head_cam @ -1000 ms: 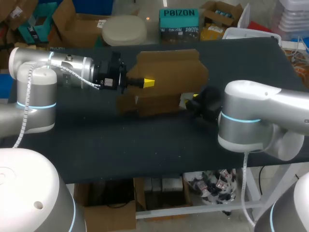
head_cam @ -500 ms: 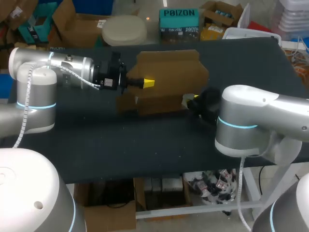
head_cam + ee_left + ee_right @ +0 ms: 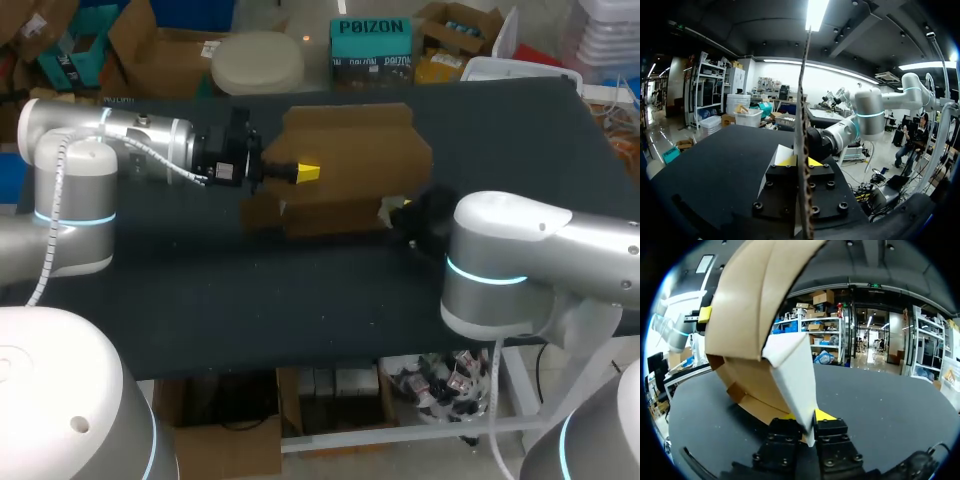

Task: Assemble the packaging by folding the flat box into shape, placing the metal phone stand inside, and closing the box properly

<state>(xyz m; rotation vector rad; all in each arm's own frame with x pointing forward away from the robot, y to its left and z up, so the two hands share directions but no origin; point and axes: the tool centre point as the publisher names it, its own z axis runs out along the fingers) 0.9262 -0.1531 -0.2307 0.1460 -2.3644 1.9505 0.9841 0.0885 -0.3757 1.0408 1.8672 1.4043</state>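
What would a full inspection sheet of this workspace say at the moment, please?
Surface: black table, no damage seen.
Job's things: cardboard box partly folded, held between both hands; metal phone stand, nothing seen.
Clutter: nothing seen.
Grippers: left hand shut on an upright box panel; right hand shut on the white-lined flap.
Cables: white cable runs along the left arm, apart from the box.
Surroundings: nothing seen reaching over the table.
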